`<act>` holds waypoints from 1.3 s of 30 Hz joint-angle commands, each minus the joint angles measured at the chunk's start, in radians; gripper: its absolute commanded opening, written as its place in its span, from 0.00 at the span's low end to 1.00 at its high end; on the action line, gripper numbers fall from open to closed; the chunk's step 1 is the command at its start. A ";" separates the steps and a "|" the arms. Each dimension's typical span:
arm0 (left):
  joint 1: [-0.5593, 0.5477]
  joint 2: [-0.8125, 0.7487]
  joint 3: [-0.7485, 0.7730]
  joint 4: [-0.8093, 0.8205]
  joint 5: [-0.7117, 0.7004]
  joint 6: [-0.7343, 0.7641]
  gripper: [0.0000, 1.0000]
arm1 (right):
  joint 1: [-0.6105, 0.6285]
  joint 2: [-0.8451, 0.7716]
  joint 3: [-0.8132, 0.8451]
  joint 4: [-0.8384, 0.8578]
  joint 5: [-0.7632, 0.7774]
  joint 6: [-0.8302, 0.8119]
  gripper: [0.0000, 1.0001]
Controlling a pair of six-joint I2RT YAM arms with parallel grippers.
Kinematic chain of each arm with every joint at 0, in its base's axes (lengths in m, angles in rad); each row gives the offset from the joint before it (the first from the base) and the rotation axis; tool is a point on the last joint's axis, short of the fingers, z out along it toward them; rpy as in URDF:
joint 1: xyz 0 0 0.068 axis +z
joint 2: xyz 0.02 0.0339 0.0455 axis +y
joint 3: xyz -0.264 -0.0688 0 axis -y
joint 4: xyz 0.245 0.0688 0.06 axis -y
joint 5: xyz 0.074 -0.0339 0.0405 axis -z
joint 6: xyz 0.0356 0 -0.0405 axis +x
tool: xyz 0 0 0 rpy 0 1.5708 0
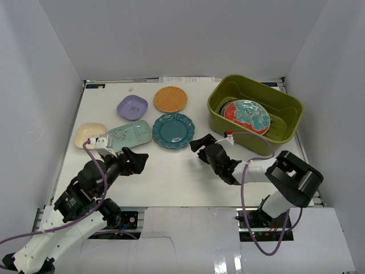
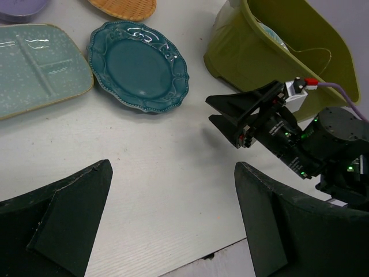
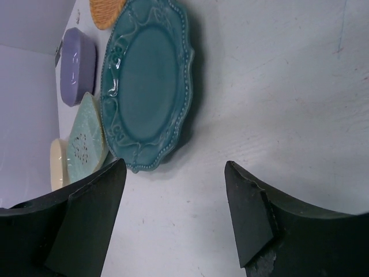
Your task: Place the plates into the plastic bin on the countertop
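Teal plate point(image 1: 173, 130): lies flat on the countertop point(image 1: 171, 182), round, no long axis, just ahead of the right gripper point(image 1: 198, 147), empty with fingers apart; farther from the left gripper point(image 1: 138, 162), also spread wide; bin point(image 1: 251, 81) off to the right

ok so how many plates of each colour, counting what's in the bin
orange plate: 1
teal scalloped plate: 1
lavender plate: 1
mint plate: 1
cream plate: 1
red-and-teal plate, in the bin: 1
total: 6 in view
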 commanded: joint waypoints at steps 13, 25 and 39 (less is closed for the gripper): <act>0.001 0.020 -0.004 -0.002 -0.001 0.003 0.98 | -0.049 0.471 0.155 0.478 -0.050 0.263 0.51; 0.001 0.020 -0.004 -0.002 -0.011 0.002 0.98 | -0.075 0.528 0.115 0.632 -0.007 0.321 0.08; 0.004 -0.016 0.000 -0.009 -0.035 -0.003 0.98 | 0.036 -0.193 -0.140 0.298 -0.036 0.007 0.08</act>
